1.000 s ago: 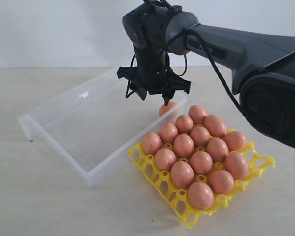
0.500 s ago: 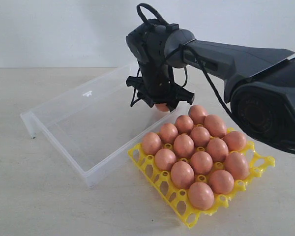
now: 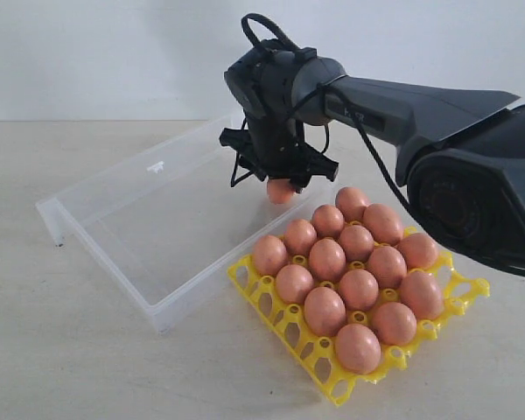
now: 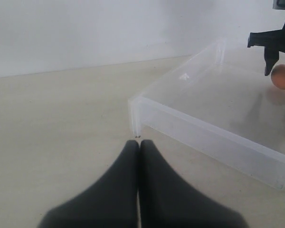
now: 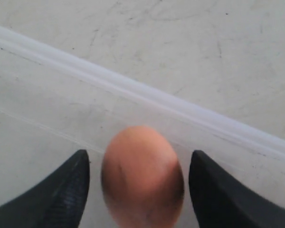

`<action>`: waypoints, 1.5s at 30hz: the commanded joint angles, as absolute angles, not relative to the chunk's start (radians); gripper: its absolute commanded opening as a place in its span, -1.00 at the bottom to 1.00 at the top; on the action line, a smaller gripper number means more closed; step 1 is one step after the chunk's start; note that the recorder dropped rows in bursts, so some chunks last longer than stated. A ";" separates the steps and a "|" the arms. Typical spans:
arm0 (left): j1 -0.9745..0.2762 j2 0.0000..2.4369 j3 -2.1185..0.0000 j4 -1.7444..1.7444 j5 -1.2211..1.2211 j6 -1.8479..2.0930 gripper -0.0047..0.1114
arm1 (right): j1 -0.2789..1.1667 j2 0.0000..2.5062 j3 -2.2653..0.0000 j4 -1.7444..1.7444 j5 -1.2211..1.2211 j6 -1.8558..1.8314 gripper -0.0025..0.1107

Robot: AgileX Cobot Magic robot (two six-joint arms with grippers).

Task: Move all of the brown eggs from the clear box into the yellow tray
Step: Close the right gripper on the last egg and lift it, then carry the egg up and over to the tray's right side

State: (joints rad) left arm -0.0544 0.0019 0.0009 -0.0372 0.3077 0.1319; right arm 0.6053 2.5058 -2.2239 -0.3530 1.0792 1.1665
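One brown egg (image 3: pixel 280 191) lies in the far corner of the clear box (image 3: pixel 157 219), and my right gripper (image 3: pixel 283 181) is part open around it from above. In the right wrist view the egg (image 5: pixel 142 175) fills the gap between the two dark fingers, with the box rim (image 5: pixel 156 102) beneath. The left wrist view also shows this egg (image 4: pixel 281 76) in the box (image 4: pixel 213 109), with its shadow on the floor. No other egg lies in the box. Several brown eggs (image 3: pixel 326 259) fill the yellow tray (image 3: pixel 332 385). My left gripper (image 4: pixel 138 141) is shut and empty, near a box corner.
The tray stands against the box's near right side on a pale tabletop (image 3: pixel 70 350). The right arm (image 3: pixel 420 105) reaches in from the right, above the tray's far edge. A white wall (image 3: pixel 96 52) lies behind.
The right gripper came down over the egg in the box's far corner and is still part open around it. It has now sunk slightly and shifted left with the egg.
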 commanded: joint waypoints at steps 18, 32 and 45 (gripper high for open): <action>-0.051 0.000 0.000 -0.035 0.304 0.132 -0.99 | 0.555 2.524 -2.230 -0.181 1.054 0.842 -0.96; -0.051 0.000 0.000 -0.035 0.304 0.132 -0.99 | 0.568 2.453 -2.230 -0.061 1.036 0.432 -0.96; -0.051 0.000 0.000 -0.035 0.304 0.132 -0.99 | 0.657 2.302 -2.230 0.330 0.885 -0.221 -0.96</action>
State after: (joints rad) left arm -0.0544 0.0019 0.0009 -0.0372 0.3077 0.1319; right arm 0.6510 2.3344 -2.2292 0.1836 0.9207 -0.0459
